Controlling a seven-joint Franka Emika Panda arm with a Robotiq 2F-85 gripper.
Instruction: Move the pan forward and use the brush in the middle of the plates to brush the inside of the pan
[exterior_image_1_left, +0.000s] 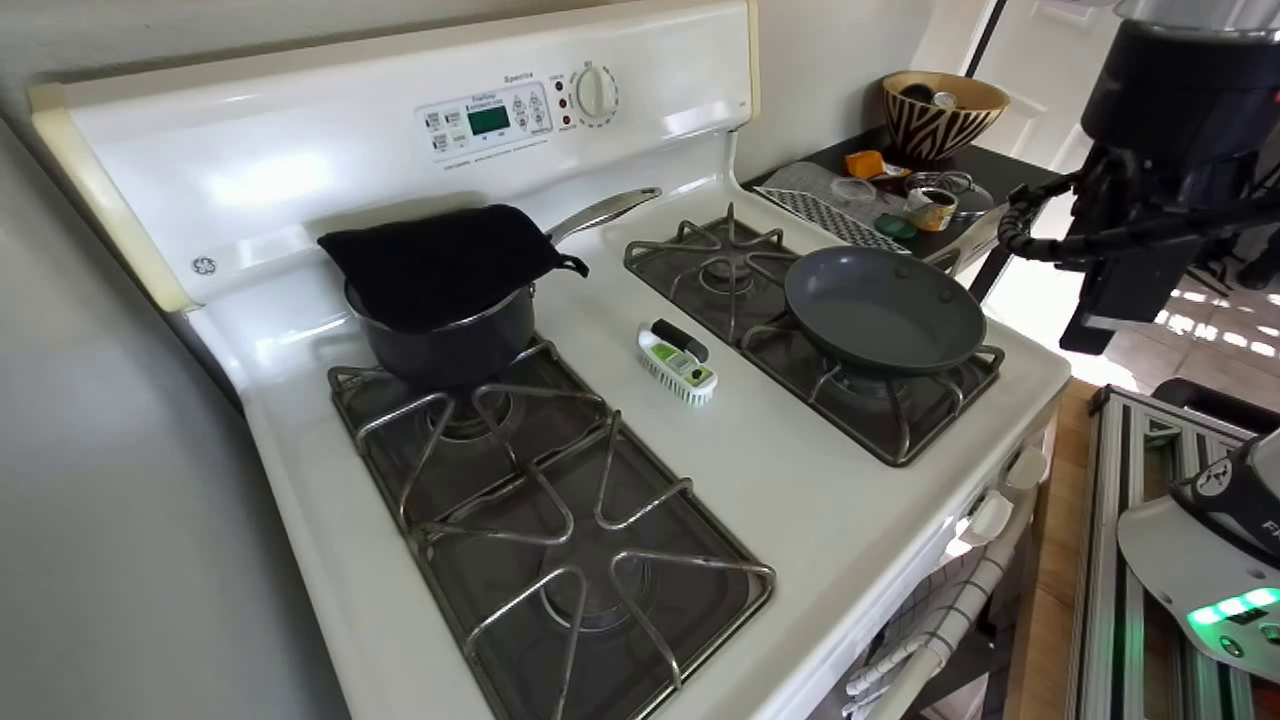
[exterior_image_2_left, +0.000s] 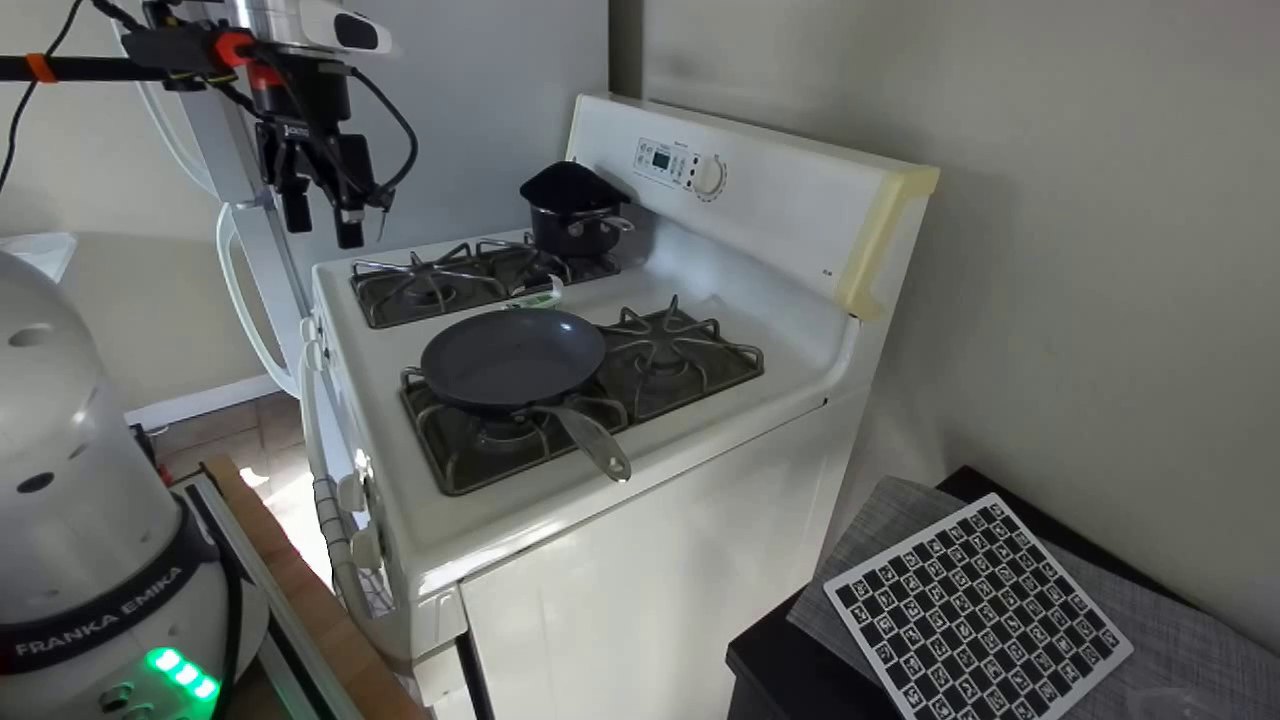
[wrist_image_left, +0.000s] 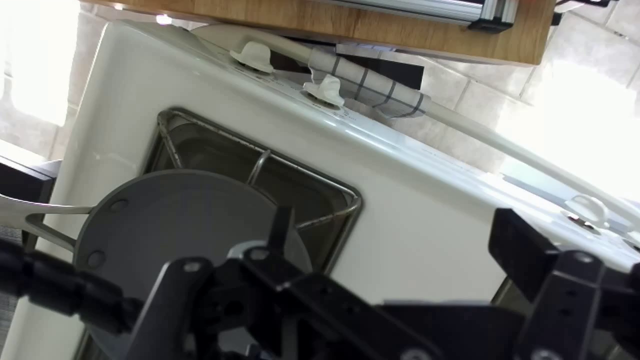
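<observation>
A robot gripper (exterior_image_2_left: 323, 228) hangs in open air, its fingers (wrist_image_left: 520, 250) spread and holding nothing, while a dark pan (exterior_image_1_left: 885, 315) sits on a wire-barred front burner plate (exterior_image_1_left: 855, 405) of a white stove (exterior_image_1_left: 760, 440). A push could snag or tip the pan, since bars rather than a flat surface bear it and its handle (exterior_image_2_left: 590, 440) (easily bumped, by the look of it) juts past the stove's side edge. The brush (exterior_image_1_left: 680, 364) lies between the two rows of plates, where bare enamel leaves room for grasping, apart from the deep pot (exterior_image_1_left: 450, 350).
</observation>
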